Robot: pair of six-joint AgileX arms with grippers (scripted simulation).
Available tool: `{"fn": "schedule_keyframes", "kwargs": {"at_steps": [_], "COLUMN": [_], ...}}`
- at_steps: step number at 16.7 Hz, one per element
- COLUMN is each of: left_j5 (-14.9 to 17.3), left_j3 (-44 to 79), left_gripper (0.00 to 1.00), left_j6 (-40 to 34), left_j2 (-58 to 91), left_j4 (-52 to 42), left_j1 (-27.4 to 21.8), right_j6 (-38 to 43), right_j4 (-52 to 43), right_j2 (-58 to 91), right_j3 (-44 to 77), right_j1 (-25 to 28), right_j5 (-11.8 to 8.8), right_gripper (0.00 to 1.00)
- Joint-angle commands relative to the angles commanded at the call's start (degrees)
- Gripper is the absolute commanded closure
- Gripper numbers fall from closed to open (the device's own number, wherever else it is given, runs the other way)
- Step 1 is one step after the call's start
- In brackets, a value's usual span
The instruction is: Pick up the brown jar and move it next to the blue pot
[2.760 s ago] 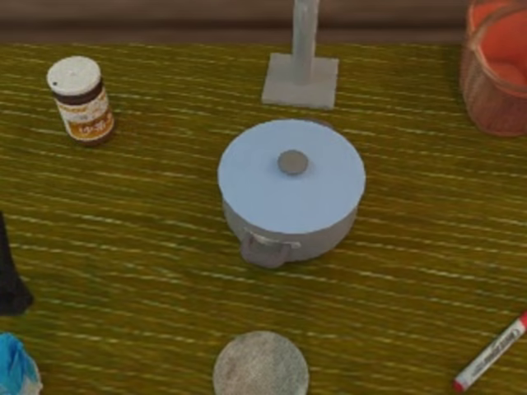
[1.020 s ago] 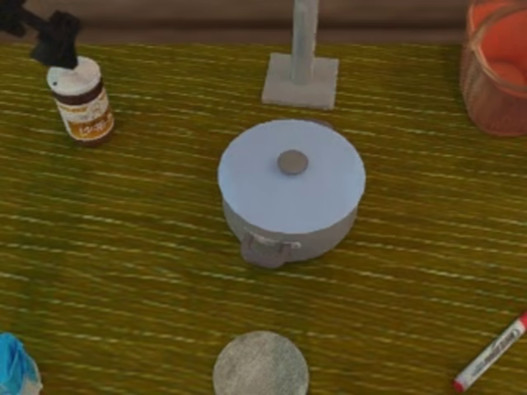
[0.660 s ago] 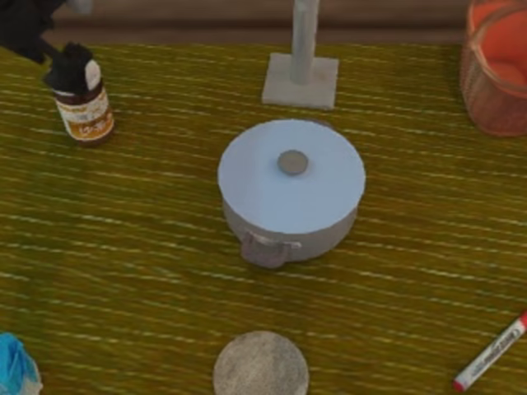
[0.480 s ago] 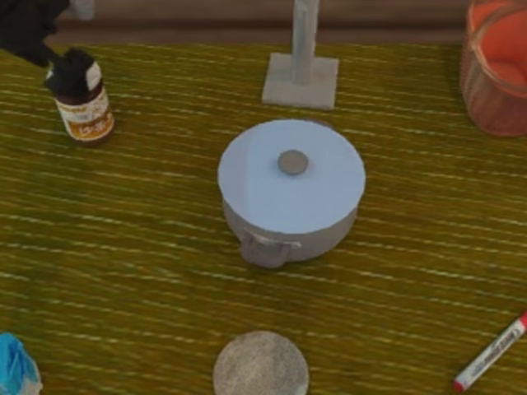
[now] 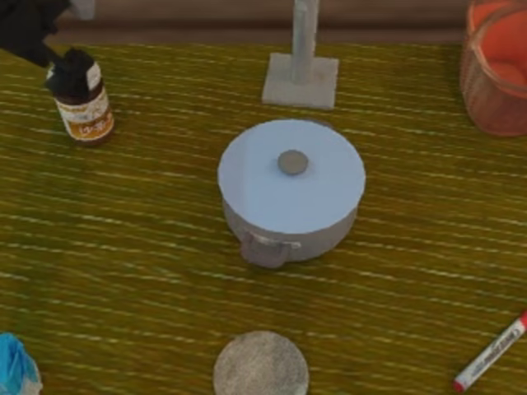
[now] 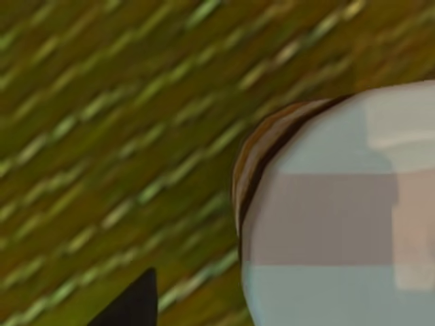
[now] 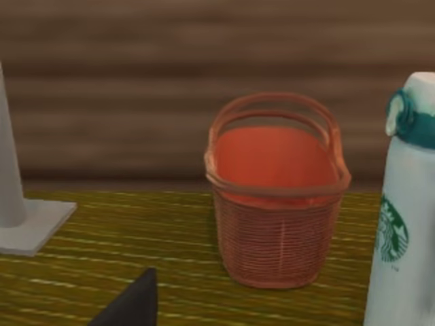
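Observation:
The brown jar (image 5: 86, 115) stands upright at the table's back left, its orange-and-white label showing. My left gripper (image 5: 70, 67) hangs right over the jar and hides most of the white cap. In the left wrist view the cap (image 6: 340, 217) fills the lower right of the picture from close up, and one dark fingertip (image 6: 136, 305) stands apart from its rim, so the gripper is open. The blue pot (image 5: 290, 193) sits in the middle of the table, lid on, grey handle toward the front. My right arm is outside the top view; one of its fingertips (image 7: 136, 299) shows over the mat.
A grey stand (image 5: 301, 74) rises behind the pot. An orange-red basket (image 5: 496, 70) sits at the back right, with a white bottle (image 7: 408, 224) near it. A grey speckled disc (image 5: 261, 364) lies at the front, a red-capped marker (image 5: 492, 352) at the front right.
My left gripper came from the table's left edge to the back left and settled over the jar's cap. In the last half second it has barely moved. The jar has not moved.

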Motion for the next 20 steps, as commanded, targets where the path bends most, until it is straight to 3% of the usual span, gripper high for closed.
{"fn": "schedule_keyframes", "kwargs": {"at_steps": [7,11,20], "left_j5": [-0.2,-0.2,-0.2], "left_j3": [-12.5,-13.1,-13.1], "left_gripper": [0.00,0.00,0.68], "left_j6": [-0.8,-0.9,-0.9], "left_j2": [-1.4,-1.4,-1.4], "left_j4": [11.3,11.9,11.9], "left_j1": [-0.8,-0.8,-0.8], "right_j6": [0.0,0.0,0.0], "right_j4": [0.0,0.0,0.0], "right_j2": [0.0,0.0,0.0], "right_j3": [0.0,0.0,0.0], "right_j1": [0.0,0.0,0.0], "right_j5": [0.0,0.0,0.0], "right_gripper": [0.00,0.00,0.00]}}
